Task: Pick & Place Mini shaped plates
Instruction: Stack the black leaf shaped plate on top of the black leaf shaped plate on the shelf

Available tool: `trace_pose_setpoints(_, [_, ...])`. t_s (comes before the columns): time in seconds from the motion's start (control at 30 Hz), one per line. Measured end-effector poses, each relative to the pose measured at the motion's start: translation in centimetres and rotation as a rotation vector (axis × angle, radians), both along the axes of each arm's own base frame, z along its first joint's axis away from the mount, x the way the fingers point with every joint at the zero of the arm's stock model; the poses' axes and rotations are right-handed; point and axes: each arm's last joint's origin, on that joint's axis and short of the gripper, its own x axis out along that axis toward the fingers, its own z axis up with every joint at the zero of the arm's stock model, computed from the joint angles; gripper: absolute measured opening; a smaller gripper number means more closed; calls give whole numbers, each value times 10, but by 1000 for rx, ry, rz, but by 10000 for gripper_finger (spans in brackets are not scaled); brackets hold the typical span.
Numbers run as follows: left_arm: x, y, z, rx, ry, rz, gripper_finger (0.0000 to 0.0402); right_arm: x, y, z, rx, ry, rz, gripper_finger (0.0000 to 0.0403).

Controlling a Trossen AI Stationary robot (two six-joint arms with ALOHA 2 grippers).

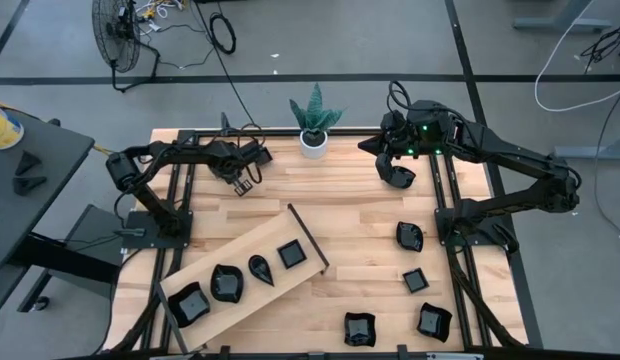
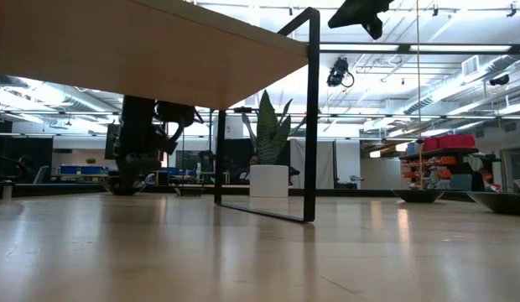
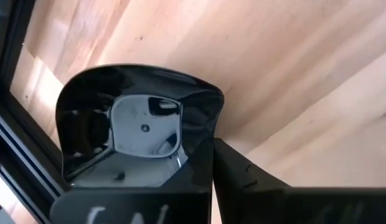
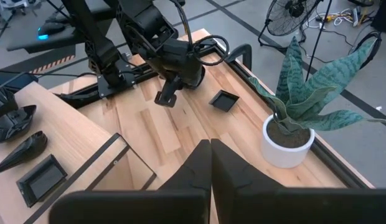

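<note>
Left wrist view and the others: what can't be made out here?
Left wrist view: the near rim of the black plate is hidden behind the left gripper; whether the jaws pinch it is unclear.
High view: the left gripper is too small to settle that.
Low view: the wooden board shows its underside, hiding the plates lying on it.

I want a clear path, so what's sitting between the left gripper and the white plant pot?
One small square black plate lies between the left gripper and the white pot, touching neither; the right wrist view shows it.
</note>
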Motion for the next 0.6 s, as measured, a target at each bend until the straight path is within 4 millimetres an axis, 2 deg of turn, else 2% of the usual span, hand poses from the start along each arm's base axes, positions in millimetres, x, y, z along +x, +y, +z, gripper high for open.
trace_pose_setpoints(0.23, [-5, -3, 6, -15, 20, 0, 3, 0, 0, 0, -3, 1, 1, 4])
trace_pose_setpoints(0.4, [-6, -6, 21, 13, -27, -4, 2, 0, 0, 0, -3, 1, 1, 4])
trace_pose_setpoints(0.6, [3, -9, 43, 45, -86, -34, 1, 0, 0, 0, -3, 1, 2, 4])
